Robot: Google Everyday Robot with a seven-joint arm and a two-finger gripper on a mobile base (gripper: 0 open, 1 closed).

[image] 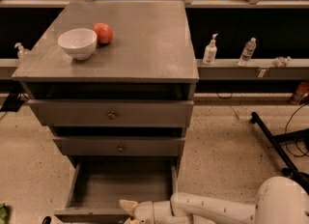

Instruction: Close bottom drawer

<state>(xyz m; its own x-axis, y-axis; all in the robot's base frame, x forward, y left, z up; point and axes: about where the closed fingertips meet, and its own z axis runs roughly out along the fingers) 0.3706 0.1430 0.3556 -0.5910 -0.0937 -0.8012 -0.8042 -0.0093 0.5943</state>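
The bottom drawer (96, 184) of the grey cabinet stands pulled out, its plain boxy inside showing; its front panel (87, 214) lies at the picture's lower edge and its knob is hidden. My gripper (128, 210) on the white arm (212, 208) reaches in from the lower right and sits at the drawer's front edge, near its right half. The middle drawer (119, 147) and the top drawer (111, 114) above it are pushed in.
A white bowl (77, 43) and a red apple (103, 33) sit on the cabinet top (145, 44). Bottles (210, 50) stand on a ledge behind to the right. A black stand's legs (275, 143) lie on the speckled floor at right.
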